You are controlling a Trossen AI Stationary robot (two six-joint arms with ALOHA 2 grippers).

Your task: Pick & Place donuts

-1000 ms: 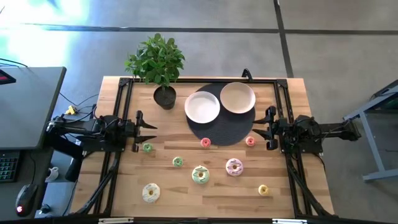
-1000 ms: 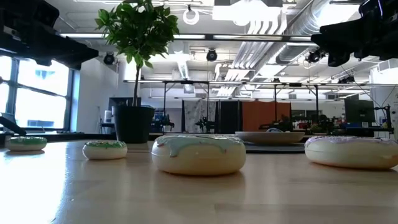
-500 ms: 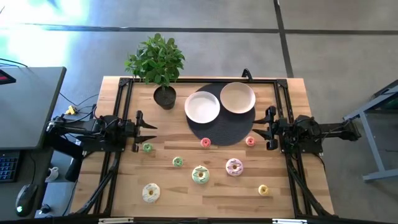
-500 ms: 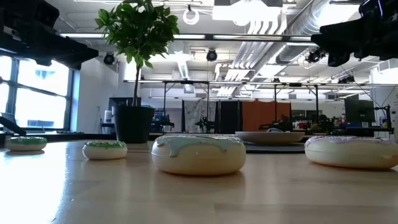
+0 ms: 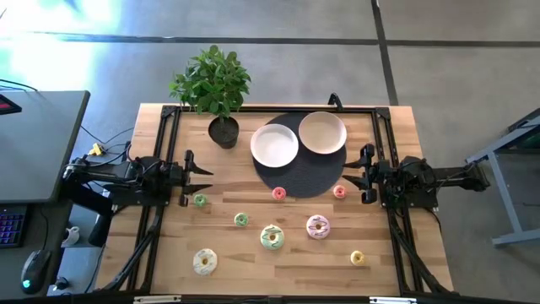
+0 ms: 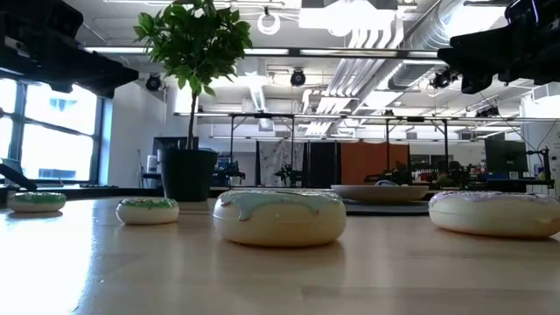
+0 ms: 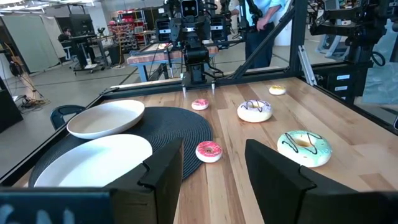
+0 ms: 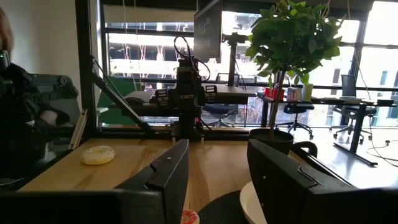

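Donuts: small frosted toy ring donuts (image 5: pixel 272 238) lie flat, holes up, across wooden table (image 5: pixel 160 253).
Left gripper (image 5: pixel 205 174): jaws apart, empty, at table's left edge.
Right gripper (image 5: pixel 348 175): jaws apart, empty, at right edge.

Two plates (image 5: pixel 297 139) sit on a mat (image 5: pixel 295 179) beside the plant (image 5: pixel 214 89); donuts (image 5: pixel 272 237) lie scattered before them.

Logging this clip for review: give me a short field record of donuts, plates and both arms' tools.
donuts on wood: eight in the high view, including pink one, green-cream one, pale yellow one
donuts on plates: none
plates: white plate and cream plate, both on dark mat
left tool: open, holding nothing
right tool: open, holding nothing
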